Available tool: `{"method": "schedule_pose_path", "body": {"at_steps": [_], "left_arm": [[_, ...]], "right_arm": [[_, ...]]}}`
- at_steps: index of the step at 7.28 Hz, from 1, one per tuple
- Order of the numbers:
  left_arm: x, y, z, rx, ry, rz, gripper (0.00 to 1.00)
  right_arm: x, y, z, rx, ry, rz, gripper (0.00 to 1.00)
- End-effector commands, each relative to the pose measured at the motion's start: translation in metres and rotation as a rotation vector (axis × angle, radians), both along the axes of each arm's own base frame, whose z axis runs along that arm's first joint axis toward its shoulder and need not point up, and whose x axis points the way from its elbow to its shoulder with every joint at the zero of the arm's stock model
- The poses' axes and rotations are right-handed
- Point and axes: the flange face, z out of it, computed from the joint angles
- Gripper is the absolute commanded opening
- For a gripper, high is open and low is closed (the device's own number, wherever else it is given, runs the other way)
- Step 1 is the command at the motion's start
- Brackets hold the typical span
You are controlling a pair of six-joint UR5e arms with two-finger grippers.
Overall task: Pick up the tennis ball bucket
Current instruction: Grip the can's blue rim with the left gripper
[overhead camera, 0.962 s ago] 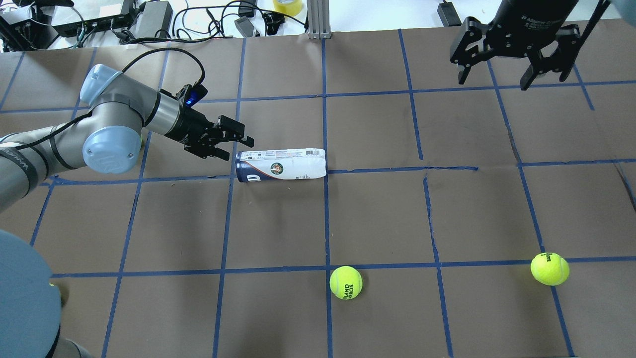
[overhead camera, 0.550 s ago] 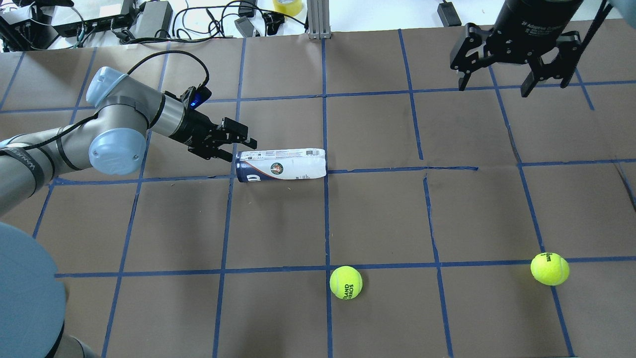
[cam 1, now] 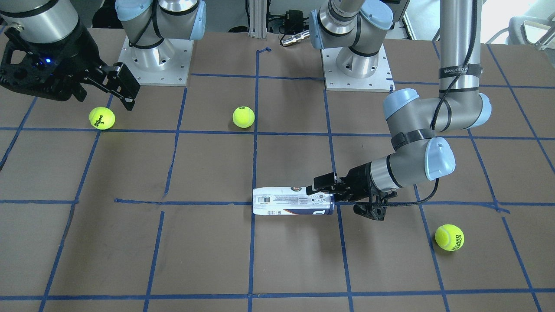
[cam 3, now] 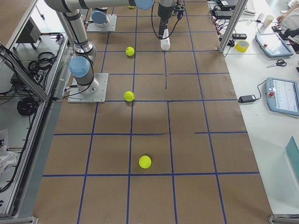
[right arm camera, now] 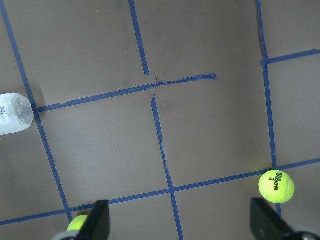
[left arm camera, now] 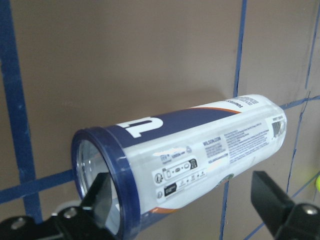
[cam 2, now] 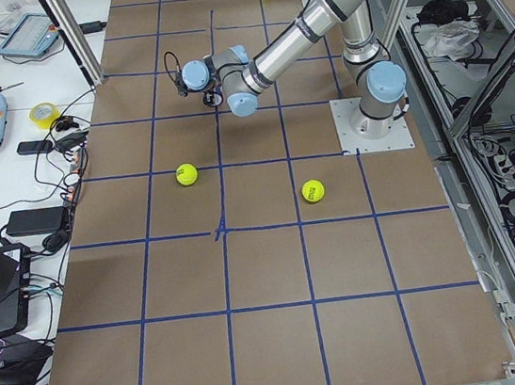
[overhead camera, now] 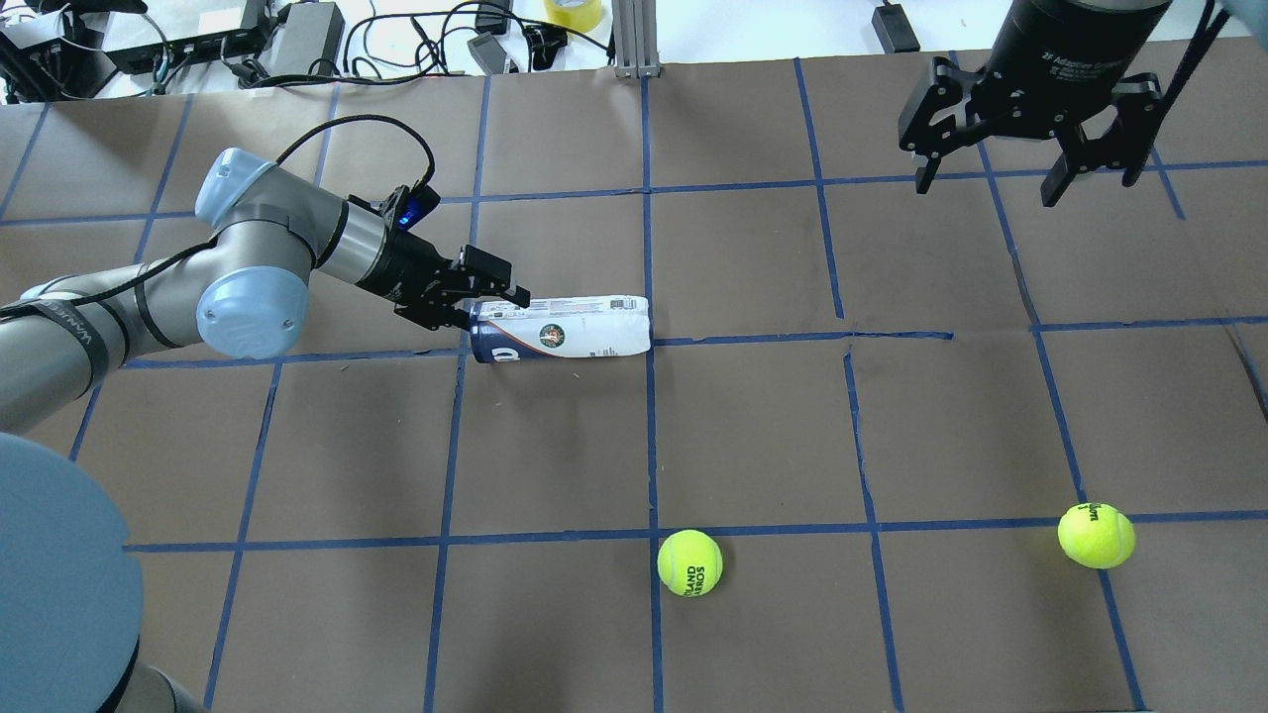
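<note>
The tennis ball bucket (overhead camera: 560,329) lies on its side on the brown table, its navy band and open mouth toward my left arm. It also shows in the front view (cam 1: 292,201) and close up in the left wrist view (left arm camera: 200,155). My left gripper (overhead camera: 490,309) is open at that navy end. In the left wrist view one finger (left arm camera: 102,200) sits at the can's mouth and the other (left arm camera: 272,195) is beside its label. The jaws do not press the can. My right gripper (overhead camera: 991,183) is open and empty, high over the far right of the table.
Yellow tennis balls lie at the near middle (overhead camera: 689,562) and the near right (overhead camera: 1096,536). A third ball (cam 1: 449,237) lies by my left arm. Cables and boxes (overhead camera: 297,40) and a tape roll (overhead camera: 573,10) line the far edge.
My left gripper has moved right, from a short way off the can's navy end to around that end. The can has not moved. My right gripper has barely shifted.
</note>
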Motion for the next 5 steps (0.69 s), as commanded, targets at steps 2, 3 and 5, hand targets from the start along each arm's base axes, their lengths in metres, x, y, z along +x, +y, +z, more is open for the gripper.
{"method": "schedule_pose_path", "body": {"at_steps": [2,3,5], "left_arm": [[0.0,0.001,-0.001,0.004,-0.007,0.0,0.4],[-0.001,0.001,0.0,0.013,-0.002,0.012,0.0],[-0.004,-0.009,0.018,0.053,-0.027,0.102,0.0]], "right_arm": [[0.017,-0.002,0.004,-0.05,0.002,0.03,1.0],[0.018,-0.001,0.005,-0.052,0.002,0.032,1.0],[0.018,-0.003,0.003,-0.049,0.0,0.033,1.0]]}}
